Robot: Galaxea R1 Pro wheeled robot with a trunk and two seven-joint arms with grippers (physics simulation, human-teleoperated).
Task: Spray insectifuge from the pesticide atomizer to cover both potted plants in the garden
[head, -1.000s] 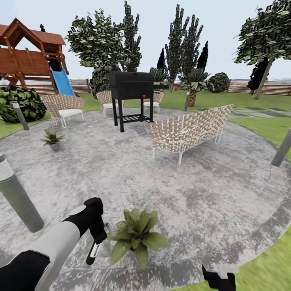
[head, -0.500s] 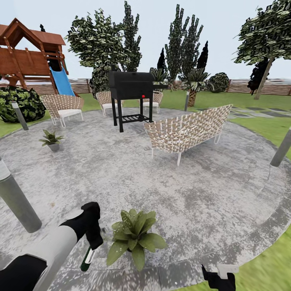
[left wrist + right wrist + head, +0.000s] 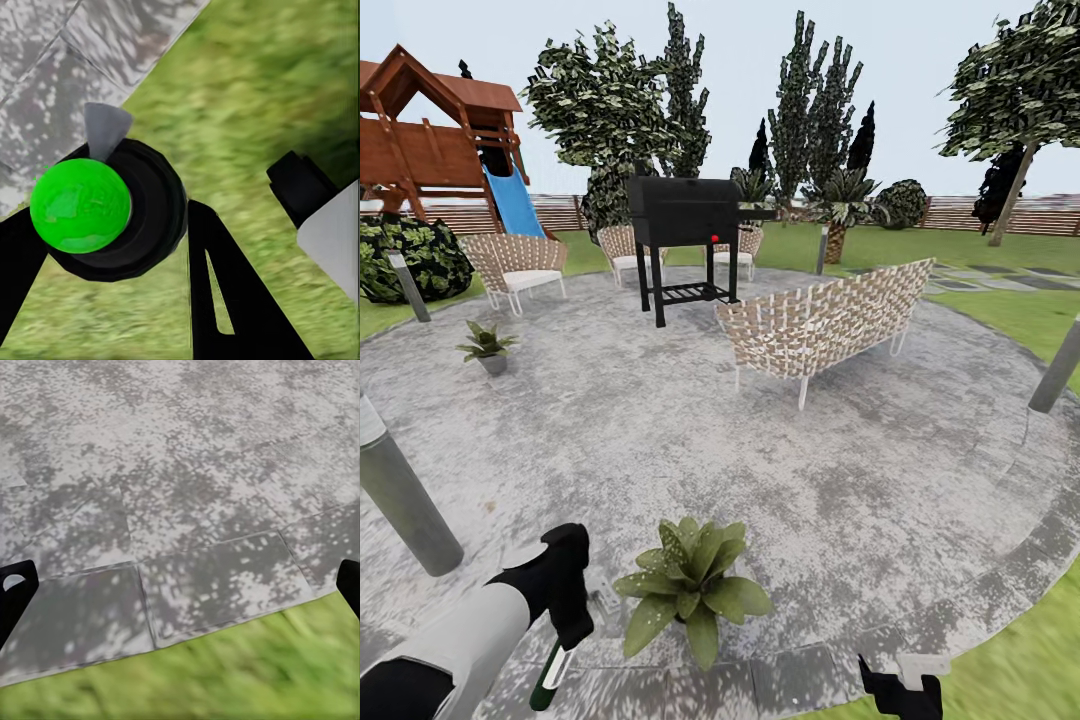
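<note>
On the round grey patio (image 3: 840, 480) of the garden, one potted plant (image 3: 690, 585) stands close in front of me, its leaves hiding the pot. The other potted plant (image 3: 487, 345) sits in a grey pot at the far left. My left gripper (image 3: 565, 612) hangs left of the near plant, shut on the pesticide atomizer (image 3: 550, 680), which points down at the paving. In the left wrist view the atomizer's green end (image 3: 81, 205) sits between the black fingers (image 3: 225, 300) over grass. My right gripper (image 3: 180, 585) is open above the patio's edge, and it also shows low in the head view (image 3: 900, 692).
A grey bollard (image 3: 400, 490) stands just left of my left arm, another post (image 3: 1060, 370) at the right. A woven bench (image 3: 825, 320) and a black grill (image 3: 685, 215) occupy the patio's middle, woven chairs (image 3: 515, 265) the back. Lawn (image 3: 1020, 650) borders the paving at right.
My left arm has drawn down and to the left with the atomizer, away from the near plant. The view shifted slightly at first. The right gripper stayed put.
</note>
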